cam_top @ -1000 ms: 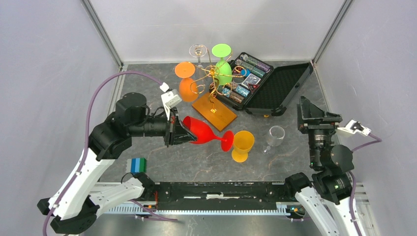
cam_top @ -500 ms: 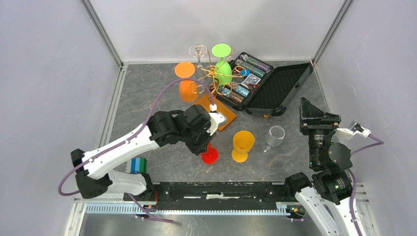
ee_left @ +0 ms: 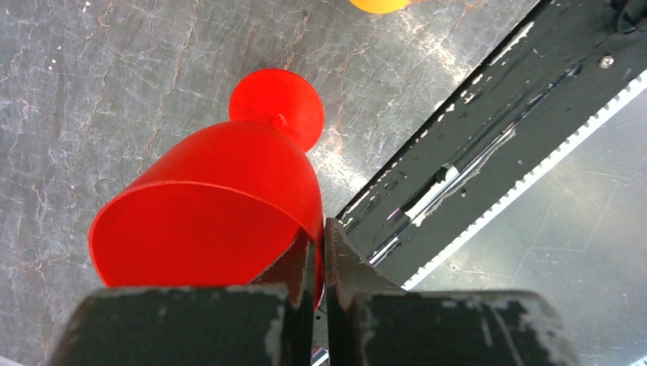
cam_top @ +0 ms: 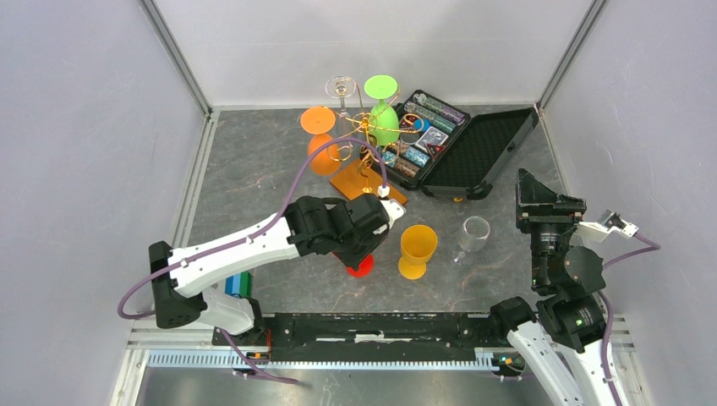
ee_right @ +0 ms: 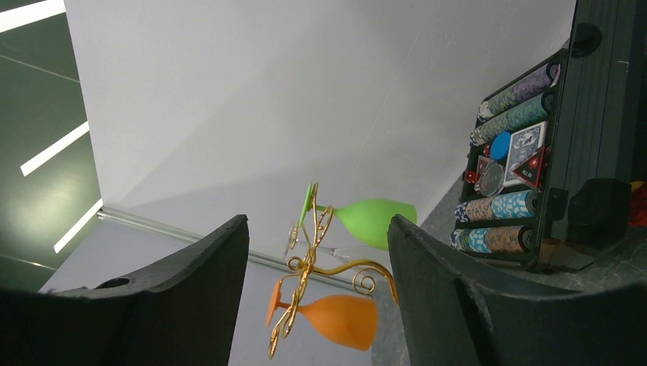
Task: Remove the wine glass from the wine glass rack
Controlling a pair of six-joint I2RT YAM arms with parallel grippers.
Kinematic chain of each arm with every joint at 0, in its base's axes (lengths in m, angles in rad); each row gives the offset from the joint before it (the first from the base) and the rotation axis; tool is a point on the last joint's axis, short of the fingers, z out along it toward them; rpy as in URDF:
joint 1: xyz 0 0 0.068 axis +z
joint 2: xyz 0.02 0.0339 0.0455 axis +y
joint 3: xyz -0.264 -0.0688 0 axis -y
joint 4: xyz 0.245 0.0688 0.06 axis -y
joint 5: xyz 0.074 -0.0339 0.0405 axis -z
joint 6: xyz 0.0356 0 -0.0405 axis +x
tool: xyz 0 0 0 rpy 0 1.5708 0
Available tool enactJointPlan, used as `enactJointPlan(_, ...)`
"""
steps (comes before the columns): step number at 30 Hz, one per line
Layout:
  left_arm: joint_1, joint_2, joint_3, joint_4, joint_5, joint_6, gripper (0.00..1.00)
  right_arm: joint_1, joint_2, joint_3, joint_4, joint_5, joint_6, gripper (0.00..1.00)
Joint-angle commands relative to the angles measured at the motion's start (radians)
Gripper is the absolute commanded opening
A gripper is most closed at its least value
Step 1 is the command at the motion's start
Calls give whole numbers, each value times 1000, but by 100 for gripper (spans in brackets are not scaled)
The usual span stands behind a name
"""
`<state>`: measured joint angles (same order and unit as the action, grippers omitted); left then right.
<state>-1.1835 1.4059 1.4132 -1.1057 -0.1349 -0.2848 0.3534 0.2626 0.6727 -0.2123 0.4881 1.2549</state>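
Observation:
The wine glass rack (cam_top: 366, 144), gold wire on an orange-brown wooden base (cam_top: 359, 183), stands at the back centre. An orange glass (cam_top: 319, 139), a green glass (cam_top: 382, 118) and a clear glass (cam_top: 342, 88) hang on it. Off the rack, a red wine glass (ee_left: 221, 206) stands upright, its foot (cam_top: 360, 269) down at the table. My left gripper (ee_left: 321, 255) is shut on its rim, one finger inside the bowl and one outside. My right gripper (ee_right: 319, 221) is open and empty at the right, facing the rack (ee_right: 309, 259).
A yellow-orange glass (cam_top: 417, 248) stands just right of the red one, and a clear glass (cam_top: 473, 235) beyond it. An open black case (cam_top: 457, 144) of coloured chips lies behind. A blue-green block (cam_top: 238, 284) sits near the left arm base.
The left arm swung right with the red glass, turning it from lying sideways to upright, foot down beside the yellow-orange glass. The right arm stayed put.

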Motion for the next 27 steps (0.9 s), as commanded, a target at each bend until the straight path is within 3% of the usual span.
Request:
enactJointPlan(1, -17, 53, 26, 17, -61, -58, 2, -1, -10, -2, -2, 28, -7, 71)
enactJointPlan(14, -19, 118, 5, 61, -42, -65, 3, -1, -4, 1, -6, 30, -10, 71)
enactJointPlan(27, -21, 147, -3, 53, -67, -48, 17, 0, -4, -6, -9, 25, -3, 71)
